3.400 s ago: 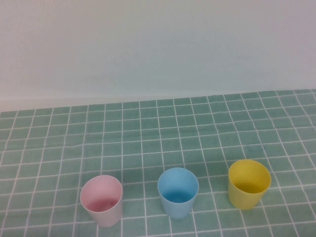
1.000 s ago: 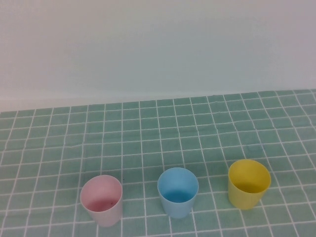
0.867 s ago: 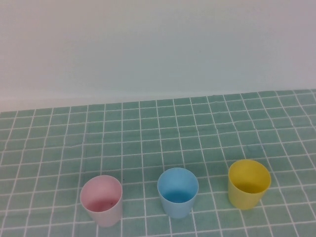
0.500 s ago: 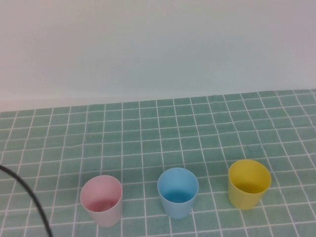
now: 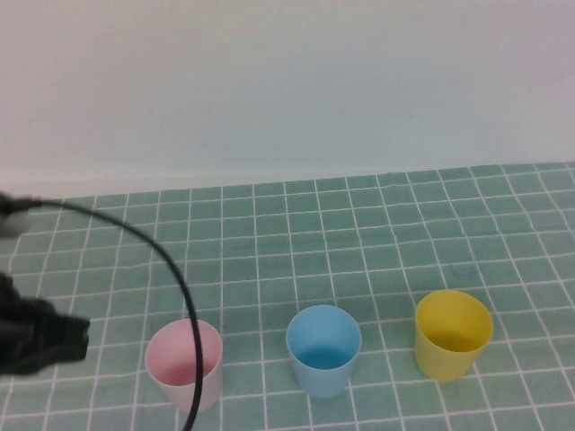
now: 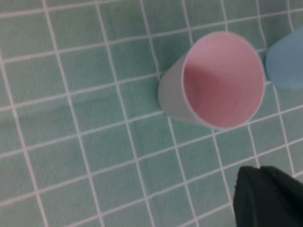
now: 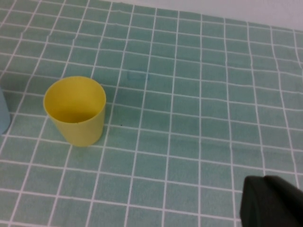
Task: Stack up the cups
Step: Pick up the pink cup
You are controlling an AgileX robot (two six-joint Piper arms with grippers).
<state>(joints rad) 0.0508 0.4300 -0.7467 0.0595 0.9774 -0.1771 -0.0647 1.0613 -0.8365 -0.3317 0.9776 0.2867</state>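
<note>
Item: pink cup (image 5: 184,364), upright on bench (image 5: 359,251) beside blue cup (image 5: 323,349); left gripper (image 6: 267,196) above, right gripper (image 7: 272,198) parked, both fingers closed; spread fingers before pinching one wall.

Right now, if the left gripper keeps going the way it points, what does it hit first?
Probably the pink cup: the left gripper, shut, sits just short of its rim. The blue cup lies beyond; height is unclear.

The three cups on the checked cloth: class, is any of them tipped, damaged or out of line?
Nothing stands out. The pink cup, blue cup and yellow cup stand upright, apart, in a row, none stacked yet. The left gripper is shut, above and beside the pink cup; the right gripper is shut, away from the yellow cup.
</note>
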